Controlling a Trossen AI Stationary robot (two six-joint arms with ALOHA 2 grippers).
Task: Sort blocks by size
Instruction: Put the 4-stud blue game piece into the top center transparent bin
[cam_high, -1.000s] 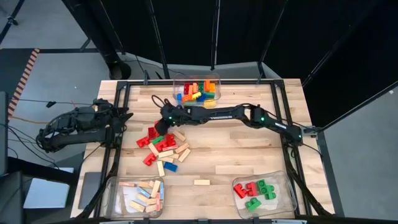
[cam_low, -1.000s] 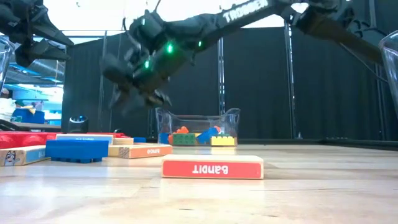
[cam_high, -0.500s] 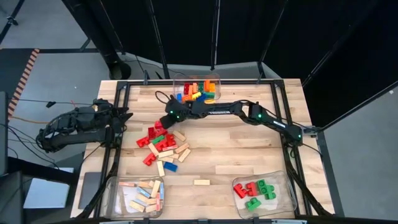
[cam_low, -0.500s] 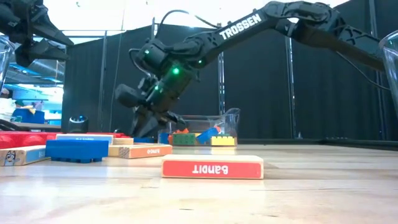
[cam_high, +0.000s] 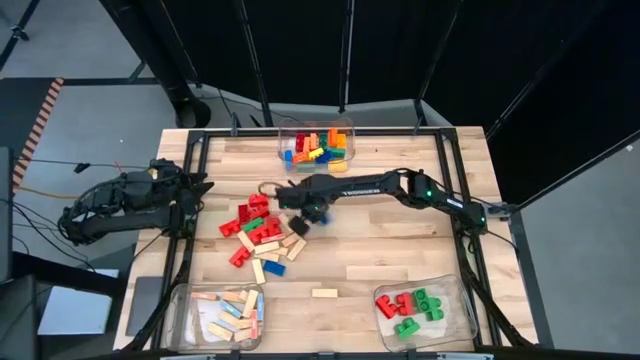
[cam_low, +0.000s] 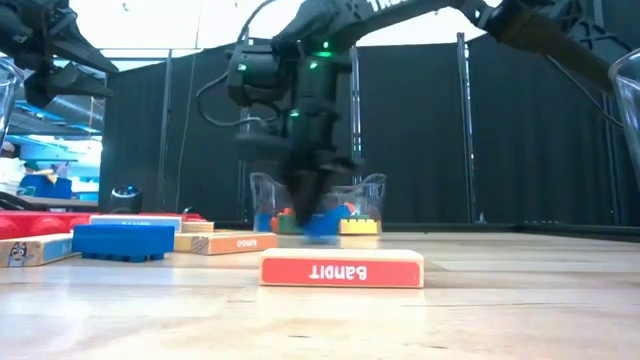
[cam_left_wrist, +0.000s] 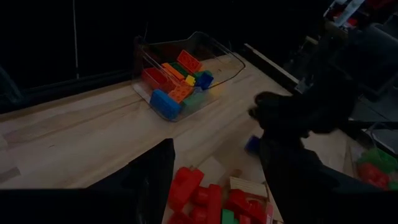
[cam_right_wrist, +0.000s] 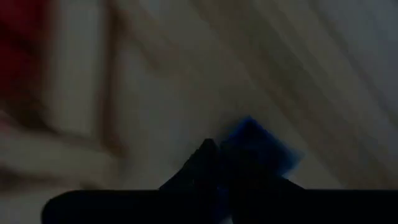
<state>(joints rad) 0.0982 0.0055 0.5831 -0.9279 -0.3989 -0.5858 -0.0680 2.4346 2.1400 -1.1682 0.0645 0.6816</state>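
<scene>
My right gripper (cam_high: 318, 212) points straight down just right of the loose pile of blocks (cam_high: 260, 230). It is shut on a small blue block (cam_right_wrist: 255, 144), which also shows below it in the left wrist view (cam_left_wrist: 252, 144) and at its tips in the low view (cam_low: 320, 226). The pile holds red, green and blue bricks and pale wooden bars lying on the table. My left gripper (cam_high: 200, 185) waits open at the table's left edge, its fingers (cam_left_wrist: 149, 180) wide apart with nothing between them. My right gripper comes from above, pointing down, with the small blue block (cam_right_wrist: 239, 140) at its fingertips (cam_right_wrist: 206, 155). The picture is blurred, so which faces the fingers are on does not show. The block sits low, close to the table top; whether it rests there I cannot tell.
A clear bin of small coloured bricks (cam_high: 316, 145) stands at the far edge. A bin of wooden bars (cam_high: 228, 310) is near left and a bin of red and green bricks (cam_high: 415, 308) near right. A lone wooden bar (cam_high: 324, 293) lies at the near middle.
My right gripper has swung from above the pile toward the table's right, tipped from a slant to pointing straight down, and drawn its fingers together. The blue block now shows under it where the wood was bare.
</scene>
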